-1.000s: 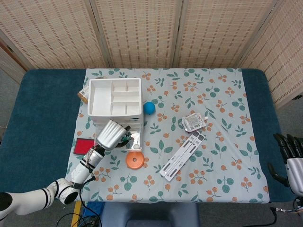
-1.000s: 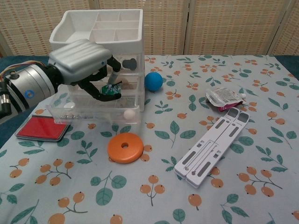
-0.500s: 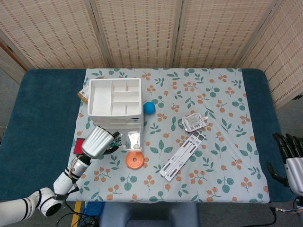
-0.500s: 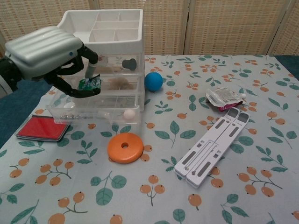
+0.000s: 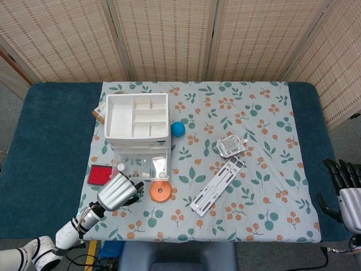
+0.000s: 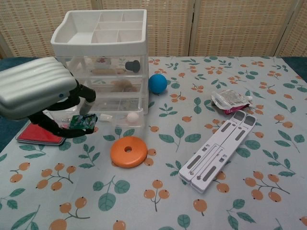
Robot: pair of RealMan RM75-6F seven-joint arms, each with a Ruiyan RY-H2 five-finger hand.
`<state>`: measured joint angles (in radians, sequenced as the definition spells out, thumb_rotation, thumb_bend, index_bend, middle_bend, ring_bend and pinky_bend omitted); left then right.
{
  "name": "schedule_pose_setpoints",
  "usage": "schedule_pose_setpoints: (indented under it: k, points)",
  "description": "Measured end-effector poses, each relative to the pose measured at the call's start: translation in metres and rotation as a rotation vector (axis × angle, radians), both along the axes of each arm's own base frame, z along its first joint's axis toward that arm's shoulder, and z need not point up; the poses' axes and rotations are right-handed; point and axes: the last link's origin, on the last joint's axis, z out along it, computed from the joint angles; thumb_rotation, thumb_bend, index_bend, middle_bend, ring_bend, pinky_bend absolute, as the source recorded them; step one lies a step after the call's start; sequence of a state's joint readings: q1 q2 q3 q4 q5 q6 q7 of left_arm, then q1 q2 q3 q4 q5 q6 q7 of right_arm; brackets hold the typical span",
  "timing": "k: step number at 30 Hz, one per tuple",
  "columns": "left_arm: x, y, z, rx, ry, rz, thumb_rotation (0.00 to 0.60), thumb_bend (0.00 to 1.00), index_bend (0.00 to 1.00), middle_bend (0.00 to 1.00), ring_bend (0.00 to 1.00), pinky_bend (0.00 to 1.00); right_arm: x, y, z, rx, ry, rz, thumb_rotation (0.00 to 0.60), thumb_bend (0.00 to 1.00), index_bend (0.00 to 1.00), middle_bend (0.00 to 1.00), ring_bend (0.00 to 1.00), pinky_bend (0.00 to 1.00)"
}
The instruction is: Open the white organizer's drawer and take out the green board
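The white organizer (image 5: 137,122) (image 6: 103,52) stands at the table's left, its lowest clear drawer (image 5: 139,166) (image 6: 115,118) pulled out toward me. My left hand (image 5: 115,192) (image 6: 36,93) hovers in front of the drawer, above the cloth, pinching the small green board (image 6: 82,121) (image 5: 135,191) between thumb and fingertips. The board is outside the drawer, a little left of the orange disc (image 5: 161,191) (image 6: 128,151). My right hand (image 5: 345,192) hangs off the table's right edge, holding nothing, fingers apart.
A red pad (image 5: 98,174) (image 6: 37,134) lies left of the drawer. A blue ball (image 5: 178,129) (image 6: 157,83) sits right of the organizer. A white folding stand (image 5: 217,186) (image 6: 218,152) and a small pouch (image 5: 232,146) (image 6: 230,100) lie mid-right. A small white ball (image 6: 131,116) rests in the drawer.
My left hand has lifted the green board out of the drawer and drawn it back toward me, to in front of the drawer. The right hand stayed still.
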<state>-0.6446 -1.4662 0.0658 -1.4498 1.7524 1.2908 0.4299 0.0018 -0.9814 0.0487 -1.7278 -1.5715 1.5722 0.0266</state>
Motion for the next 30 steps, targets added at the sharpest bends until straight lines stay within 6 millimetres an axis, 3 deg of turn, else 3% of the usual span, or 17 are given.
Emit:
schedule_pose_setpoints:
  k: [12,21,30]
  points:
    - [-0.028,-0.008,-0.028,-0.038,0.138,0.025,0.6,0.2,0.59,0.94,1.0,1.0,0.001,0.0,0.0,0.0,0.002,0.003,0.6,0.41,0.0,0.08,0.0,0.02]
    - [-0.04,-0.005,-0.034,-0.006,0.211,0.062,0.6,0.2,0.57,0.94,1.0,1.0,0.002,0.0,0.0,-0.001,0.002,0.004,0.6,0.42,0.0,0.08,0.0,0.02]
    - [-0.038,-0.009,-0.03,-0.005,0.192,0.072,0.6,0.2,0.46,0.94,1.0,1.0,0.003,-0.001,0.0,-0.003,0.001,0.012,0.6,0.41,0.0,0.09,0.0,0.02]
